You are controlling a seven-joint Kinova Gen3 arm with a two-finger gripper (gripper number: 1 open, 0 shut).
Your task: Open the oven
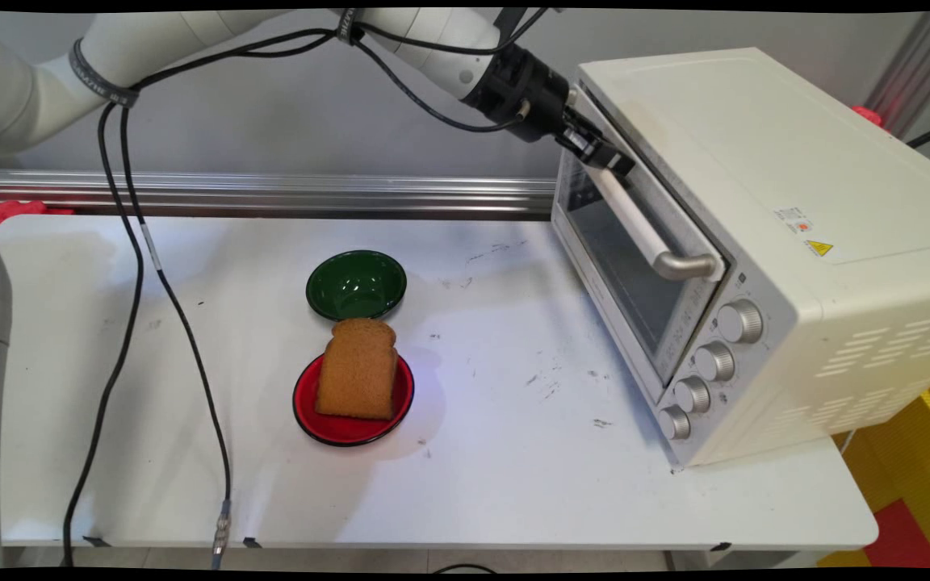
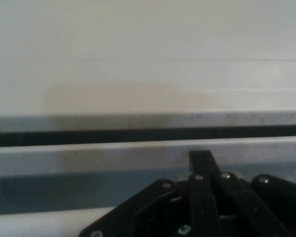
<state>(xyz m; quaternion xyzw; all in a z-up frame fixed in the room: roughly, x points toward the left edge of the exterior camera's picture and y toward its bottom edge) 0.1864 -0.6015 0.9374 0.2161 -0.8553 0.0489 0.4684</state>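
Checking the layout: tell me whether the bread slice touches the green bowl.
Cannot tell. In the main view the bread slice top overlaps the green bowl rim, hiding any gap.

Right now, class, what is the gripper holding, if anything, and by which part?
The gripper is at the far end of the oven door's handle, apparently closed on it; the grip itself cannot be confirmed.
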